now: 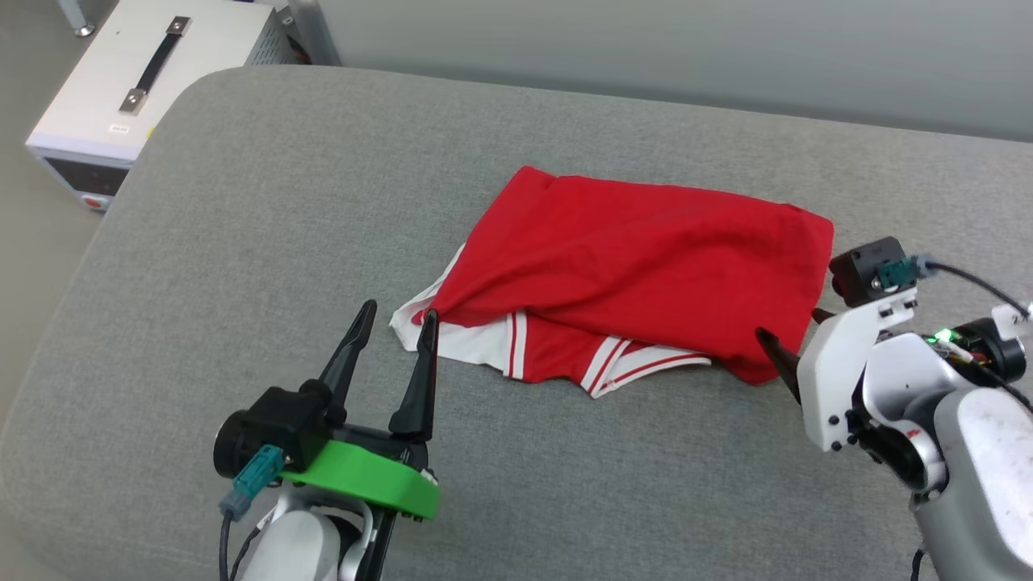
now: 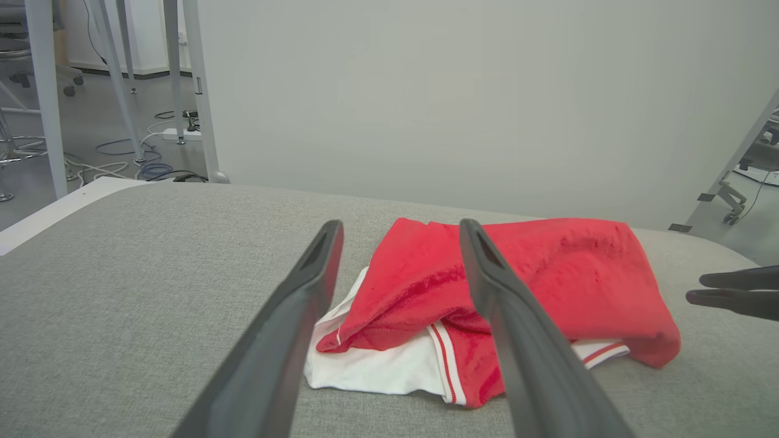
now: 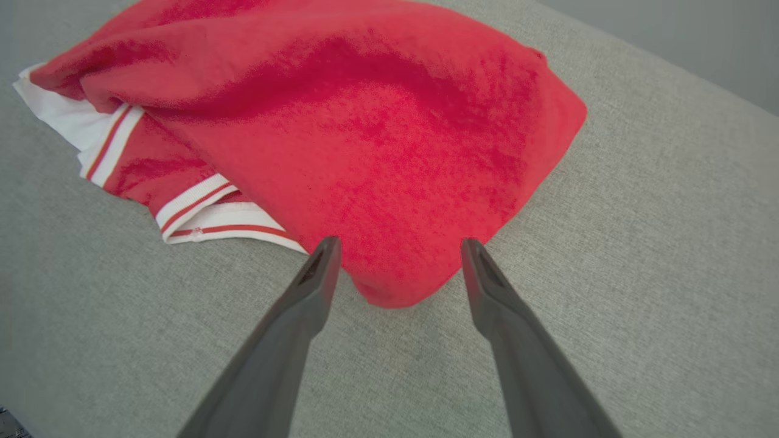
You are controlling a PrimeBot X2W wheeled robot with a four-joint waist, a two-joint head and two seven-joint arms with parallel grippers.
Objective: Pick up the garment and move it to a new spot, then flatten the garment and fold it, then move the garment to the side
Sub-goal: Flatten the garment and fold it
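Observation:
The garment (image 1: 637, 250) lies bunched on the grey cushion (image 1: 266, 210), plain red side up. A white sleeve (image 1: 476, 343) and striped trim poke out at its near left, and the print is hidden. My left gripper (image 1: 399, 311) is open, held well above the cushion and short of the white sleeve. In the left wrist view the garment (image 2: 572, 267) lies just past the open left gripper (image 2: 401, 226). My right gripper (image 1: 791, 323) is open at the garment's near right corner. In the right wrist view that corner of the garment (image 3: 365, 121) sits between the tips of the right gripper (image 3: 399, 241).
A white box with a black handle (image 1: 137, 81) stands on the floor past the cushion's far left corner. A pale wall (image 1: 686, 48) runs behind the cushion. Bare cushion stretches to the left of the garment and in front of it. The right gripper's fingers (image 2: 730, 292) enter the left wrist view.

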